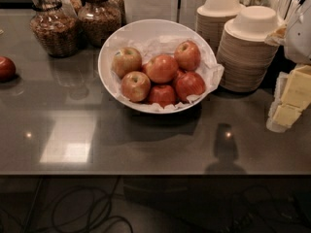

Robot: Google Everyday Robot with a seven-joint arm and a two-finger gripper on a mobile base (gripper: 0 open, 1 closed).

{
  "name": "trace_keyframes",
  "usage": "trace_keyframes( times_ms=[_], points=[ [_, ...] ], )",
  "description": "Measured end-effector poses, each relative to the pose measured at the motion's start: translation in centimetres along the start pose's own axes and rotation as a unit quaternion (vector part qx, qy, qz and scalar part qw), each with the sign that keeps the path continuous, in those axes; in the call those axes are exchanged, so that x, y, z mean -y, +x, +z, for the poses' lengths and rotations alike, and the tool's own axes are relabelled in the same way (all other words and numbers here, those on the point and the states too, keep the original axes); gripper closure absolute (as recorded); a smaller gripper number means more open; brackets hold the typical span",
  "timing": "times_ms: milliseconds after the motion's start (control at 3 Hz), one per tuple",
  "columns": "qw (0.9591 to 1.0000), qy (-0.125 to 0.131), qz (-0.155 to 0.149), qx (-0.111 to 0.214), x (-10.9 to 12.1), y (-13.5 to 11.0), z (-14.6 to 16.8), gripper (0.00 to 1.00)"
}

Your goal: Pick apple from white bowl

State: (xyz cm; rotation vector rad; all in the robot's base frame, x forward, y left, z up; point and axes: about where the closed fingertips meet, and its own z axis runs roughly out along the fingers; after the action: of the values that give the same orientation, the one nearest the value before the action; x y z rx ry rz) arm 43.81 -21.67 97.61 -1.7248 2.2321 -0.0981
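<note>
The wide white bowl (112, 47), lined with crinkled white paper, stands on the dark counter at centre back. It holds several apples. A round red-orange apple (161, 68) lies on top in the middle of the pile. A paler yellow-green apple (127, 61) is at its left, and redder ones lie to the right and front. My gripper (290, 101), white with pale yellow parts, hangs at the right edge of the view. It is above the counter, well to the right of the bowl, and holds nothing.
Two stacks of tan paper bowls (250, 52) stand right of the white bowl, close to my gripper. Glass jars (56, 28) of snacks stand at back left. A lone dark red apple (6, 68) lies at the far left. The counter's front edge (146, 174) runs across below.
</note>
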Motion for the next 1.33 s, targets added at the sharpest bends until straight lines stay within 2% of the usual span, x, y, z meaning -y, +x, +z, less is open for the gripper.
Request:
trace_keyframes(
  times_ms=[667,1000,1333],
  points=[
    [0.9999,0.007,-0.007,0.008,0.4,-0.7,0.1,0.0],
    [0.9995,0.012,-0.019,0.02,0.9,-1.7,0.4,0.0],
    [0.998,0.026,-0.038,0.044,2.7,-3.8,1.5,0.0]
  ],
)
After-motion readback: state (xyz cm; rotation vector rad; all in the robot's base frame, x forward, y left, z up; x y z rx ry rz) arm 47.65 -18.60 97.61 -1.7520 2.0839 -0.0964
